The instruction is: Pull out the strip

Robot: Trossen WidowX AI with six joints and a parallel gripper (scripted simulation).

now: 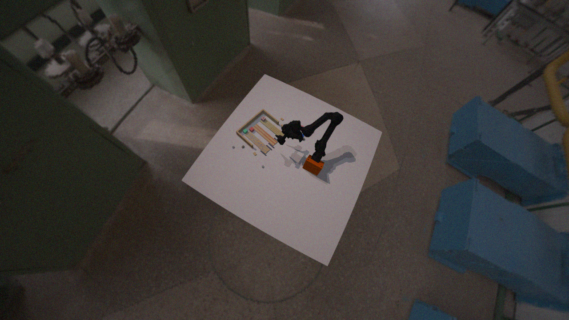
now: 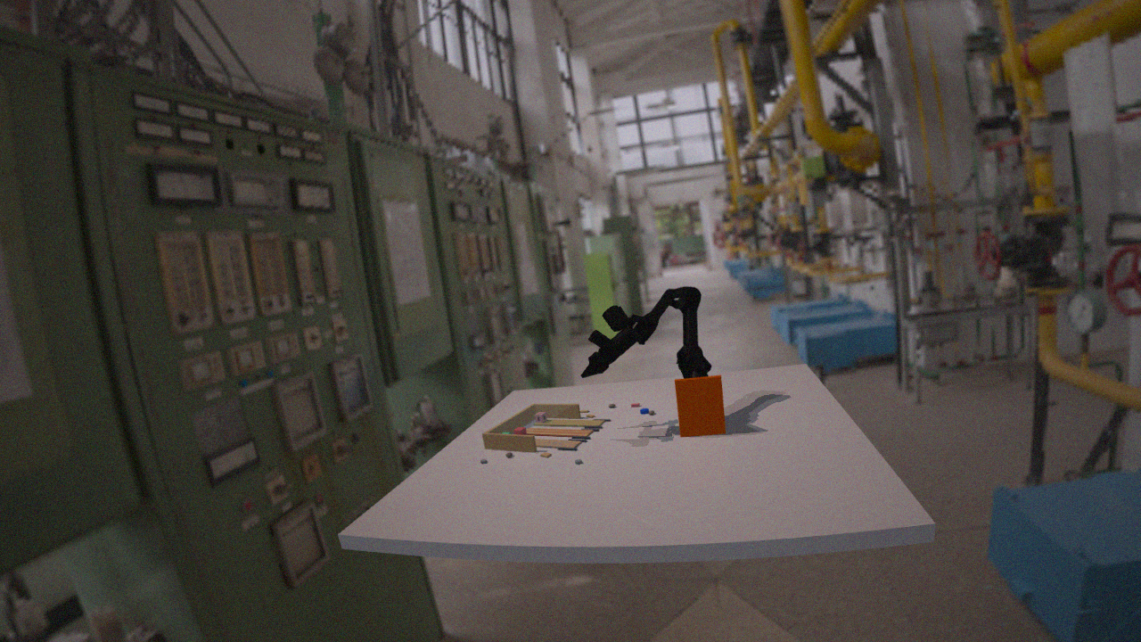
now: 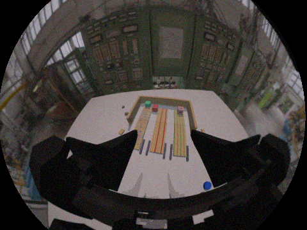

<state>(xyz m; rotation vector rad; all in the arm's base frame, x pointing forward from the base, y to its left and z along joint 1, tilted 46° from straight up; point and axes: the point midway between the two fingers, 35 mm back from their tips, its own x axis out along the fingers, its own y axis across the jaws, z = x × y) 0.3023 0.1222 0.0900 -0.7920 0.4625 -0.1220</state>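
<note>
The labelled cube (image 1: 263, 118) (image 2: 540, 416) (image 3: 180, 110) is pink with a dark mark. It rests on the far end of the yellow strip with green lines (image 3: 180, 137), the right-hand strip in the wrist view. A red cube (image 1: 251, 129) (image 3: 155, 108) is at the far left corner of the red-lined strip (image 3: 160, 134). A green cube (image 1: 245, 130) (image 3: 148, 104) is at the far end of the dotted strip (image 3: 142, 122). My gripper (image 2: 586, 374) (image 3: 164, 133) is open and empty, raised above the table short of the strips' near ends, pointing down toward them.
A low wooden wall (image 2: 510, 441) (image 3: 166, 100) surrounds the strips on three sides. Dark guide bars (image 3: 164, 151) flank their near ends. A blue round piece (image 3: 207, 185) lies near the right finger. Small pebbles and tan chips (image 3: 121, 131) lie outside the wall.
</note>
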